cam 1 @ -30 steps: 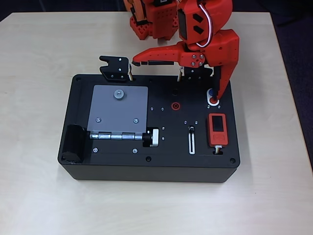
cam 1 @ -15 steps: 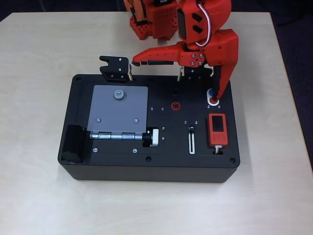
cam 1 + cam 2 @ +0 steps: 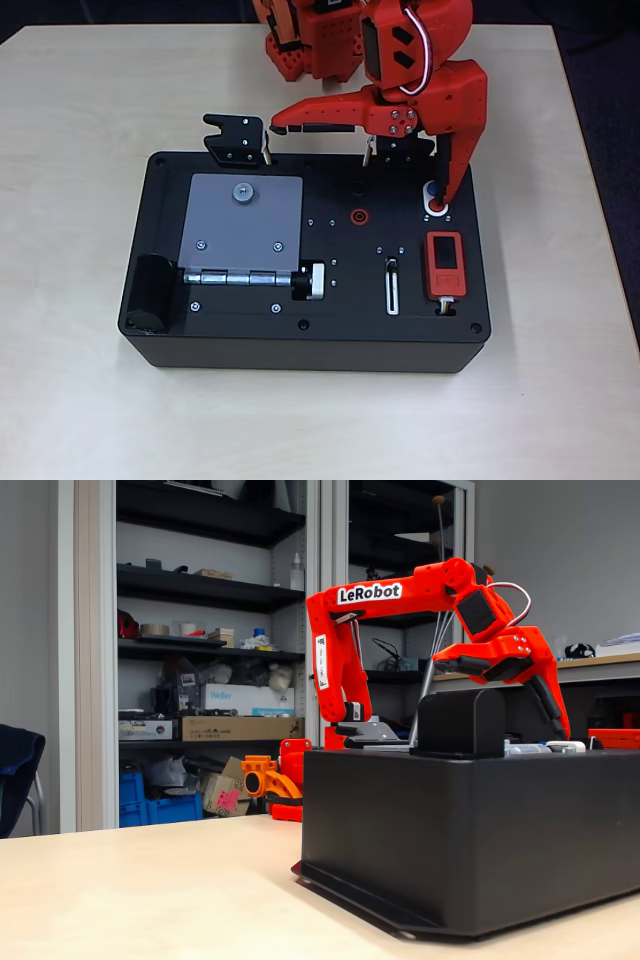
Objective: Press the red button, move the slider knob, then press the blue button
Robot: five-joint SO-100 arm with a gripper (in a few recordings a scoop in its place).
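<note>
Matt black plastic box (image 3: 250, 340) resting on a pale, smooth wood-grain table (image 3: 80, 120); near the box's left edge, a flat matt grey plate (image 3: 240, 225) with a bright metal hinge bar (image 3: 235, 278). Arm shells of smooth, slightly glossy red plastic (image 3: 340, 645). Glossy red button (image 3: 437, 206) in a white plastic surround near the box's right rear corner.
</note>
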